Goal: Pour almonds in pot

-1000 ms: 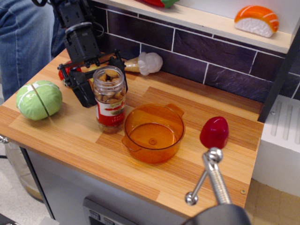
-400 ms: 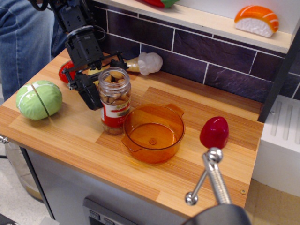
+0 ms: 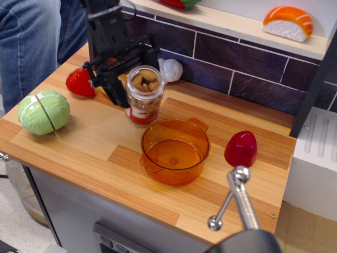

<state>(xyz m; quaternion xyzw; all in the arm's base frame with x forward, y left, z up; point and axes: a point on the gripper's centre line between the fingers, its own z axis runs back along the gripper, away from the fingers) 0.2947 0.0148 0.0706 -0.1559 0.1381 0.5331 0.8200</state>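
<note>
The clear jar of almonds (image 3: 144, 95), with a red-and-white label and an open top, is held upright in the air above the counter, just behind and left of the pot. My black gripper (image 3: 132, 84) is shut on the jar from the left and rear. The translucent orange pot (image 3: 175, 151) with two small side handles stands empty on the wooden counter (image 3: 79, 142), below and to the right of the jar.
A green cabbage toy (image 3: 43, 112) lies at the left edge. A strawberry toy (image 3: 80, 83) sits left of the gripper. A white toy (image 3: 171, 69) is at the tiled wall. A red egg-shaped toy (image 3: 240, 148) sits right of the pot. A person in jeans (image 3: 31, 37) stands at the left.
The gripper has lifted the jar off the counter and carried it up and to the right, toward the pot. The strawberry toy is now uncovered.
</note>
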